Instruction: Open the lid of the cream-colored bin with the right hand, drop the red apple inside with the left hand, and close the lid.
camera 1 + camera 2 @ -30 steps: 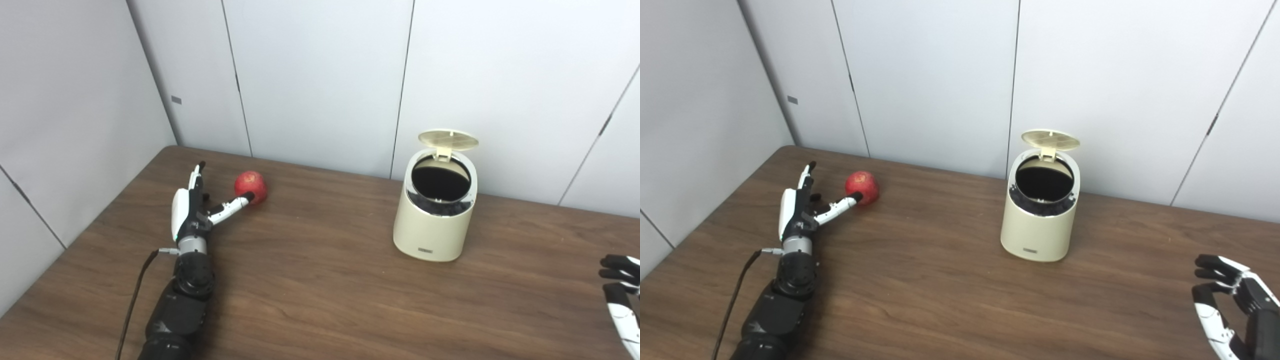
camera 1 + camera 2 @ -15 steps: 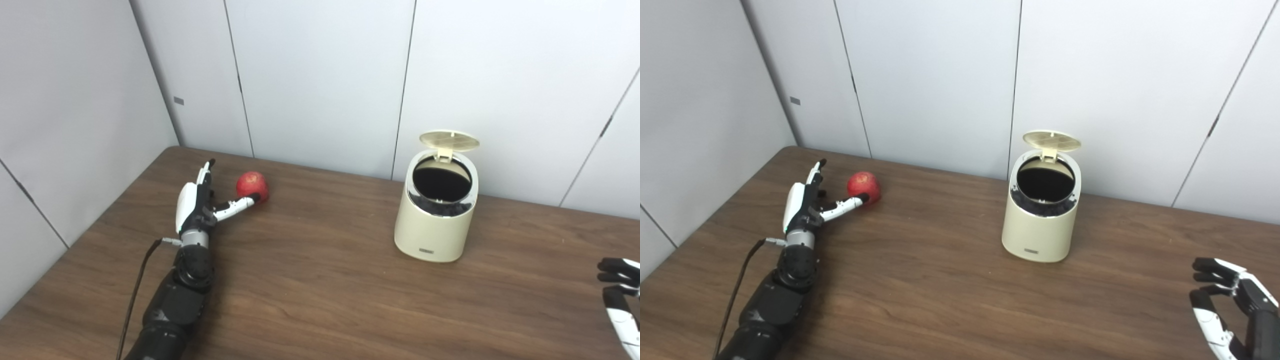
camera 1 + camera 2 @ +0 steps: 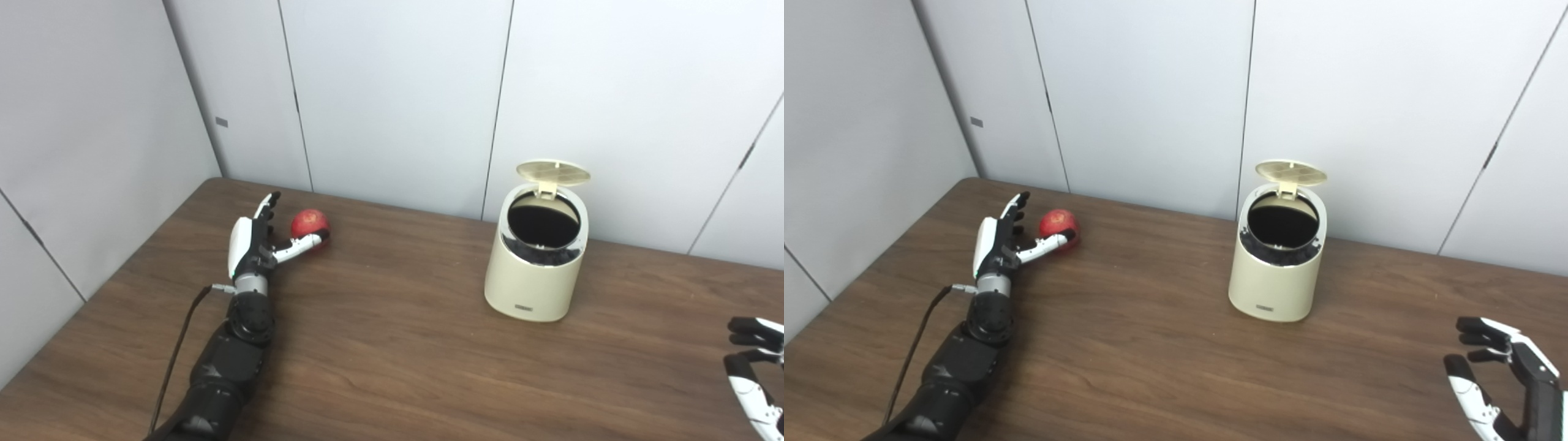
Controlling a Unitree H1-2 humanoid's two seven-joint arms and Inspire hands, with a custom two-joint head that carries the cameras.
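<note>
Since 1 s ago your left hand [image 3: 248, 245] has slid forward beside the round red apple [image 3: 309, 223] on the brown wooden surface [image 3: 392, 343], fingers [image 3: 267, 205] spread, thumb touching it, ungrasped, while the cream-colored bin's lid [image 3: 553, 172] already stands open.

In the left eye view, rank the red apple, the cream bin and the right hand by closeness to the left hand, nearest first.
1. Red apple: beside the open left hand, at its fingers.
2. Cream bin: mid-table, lid up.
3. Right hand: far right edge.
</note>
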